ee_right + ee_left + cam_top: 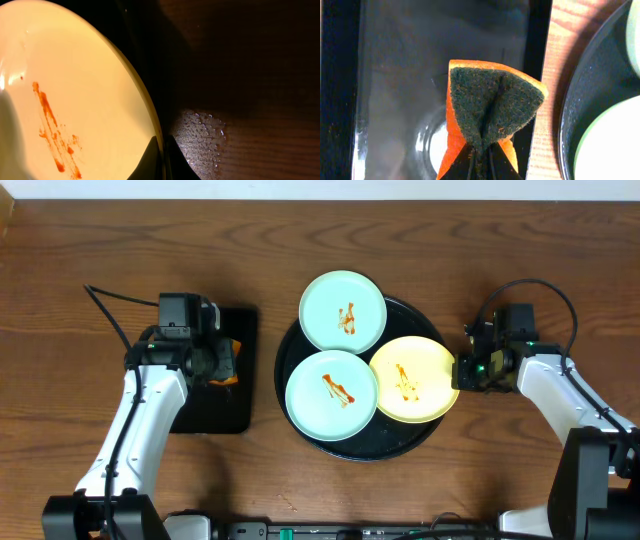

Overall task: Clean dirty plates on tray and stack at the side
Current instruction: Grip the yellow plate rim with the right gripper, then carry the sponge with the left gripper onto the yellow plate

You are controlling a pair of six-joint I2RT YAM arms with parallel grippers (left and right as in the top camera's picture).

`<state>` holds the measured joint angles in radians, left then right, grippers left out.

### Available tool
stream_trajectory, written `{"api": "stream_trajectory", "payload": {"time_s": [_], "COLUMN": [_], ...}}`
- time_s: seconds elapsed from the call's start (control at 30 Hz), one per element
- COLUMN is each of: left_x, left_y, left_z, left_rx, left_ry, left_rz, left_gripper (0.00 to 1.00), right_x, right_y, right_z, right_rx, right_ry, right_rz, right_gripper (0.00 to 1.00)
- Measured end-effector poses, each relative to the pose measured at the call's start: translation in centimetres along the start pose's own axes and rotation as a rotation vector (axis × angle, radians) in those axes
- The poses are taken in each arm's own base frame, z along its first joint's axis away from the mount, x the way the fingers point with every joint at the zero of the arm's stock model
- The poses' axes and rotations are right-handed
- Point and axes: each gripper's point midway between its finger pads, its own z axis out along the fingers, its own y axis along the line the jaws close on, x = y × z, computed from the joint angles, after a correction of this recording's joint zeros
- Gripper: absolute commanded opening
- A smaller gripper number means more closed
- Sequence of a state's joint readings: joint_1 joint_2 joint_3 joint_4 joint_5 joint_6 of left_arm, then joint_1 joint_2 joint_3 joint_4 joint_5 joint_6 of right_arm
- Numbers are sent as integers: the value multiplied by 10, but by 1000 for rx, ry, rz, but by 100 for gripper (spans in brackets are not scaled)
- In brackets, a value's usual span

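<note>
Three plates lie on the round black tray (420, 442): a mint one at the back (343, 311), a mint one at the front left (331, 394), a yellow one at the right (414, 379). Each has an orange-brown sauce streak. My right gripper (462, 371) is shut on the yellow plate's right rim (145, 100), one finger above and one below (162, 155). My left gripper (222, 363) is shut on an orange sponge with a dark scouring face (492, 102), held over the rectangular black tray (395, 75).
The rectangular black tray (215, 415) lies left of the round tray (590, 100), with a strip of wood table (547, 125) between them. Bare wood tabletop (120, 250) spreads on both sides. Cables run behind both arms.
</note>
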<state>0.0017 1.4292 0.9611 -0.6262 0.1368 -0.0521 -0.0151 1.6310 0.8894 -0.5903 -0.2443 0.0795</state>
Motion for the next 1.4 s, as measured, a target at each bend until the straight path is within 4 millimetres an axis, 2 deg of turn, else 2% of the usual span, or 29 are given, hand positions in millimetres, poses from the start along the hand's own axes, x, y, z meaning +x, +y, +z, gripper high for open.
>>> {"api": "stream_trajectory", "payload": {"time_s": [0.13,0.37,0.47,0.57,0.63,0.73,0.8,0.9,1.1,1.23,1.4], "left_x": [-13,-55,-56,-50,-46,-38,-33,-18,19,38,56], "left_y": [-9,-67,-82,-102,-121,-159,-174,-212,-265,-291,-318], "left_z": [-1,-19,-24,-28,-32,-40,-43,-45,-17,6,19], "left_rx": [50,384,465,516,550,609,632,685,727,742,776], "left_ry": [-53,-214,-202,-173,-155,-143,-135,-107,16,88,115], "left_rz": [6,7,-39,-45,-27,34,59,117,131,89,100], "left_gripper": [7,7,7,7,7,7,7,8,7,8,7], "right_x": [-1,-1,-1,-1,-1,-1,-1,-1,-2,-1,-1], "right_y": [-1,-1,-1,-1,-1,-1,-1,-1,-1,-1,-1], "right_z": [-1,-2,-2,-2,-2,-2,-2,-2,-2,-2,-2], "right_rx": [6,9,9,9,9,9,9,9,8,9,9], "right_ry": [-4,-9,-10,-9,-10,-10,-10,-10,-10,-9,-9], "right_rz": [0,-2,-1,-2,-1,-2,-1,-2,-2,-2,-2], "right_gripper": [1,1,1,1,1,1,1,1,1,1,1]}}
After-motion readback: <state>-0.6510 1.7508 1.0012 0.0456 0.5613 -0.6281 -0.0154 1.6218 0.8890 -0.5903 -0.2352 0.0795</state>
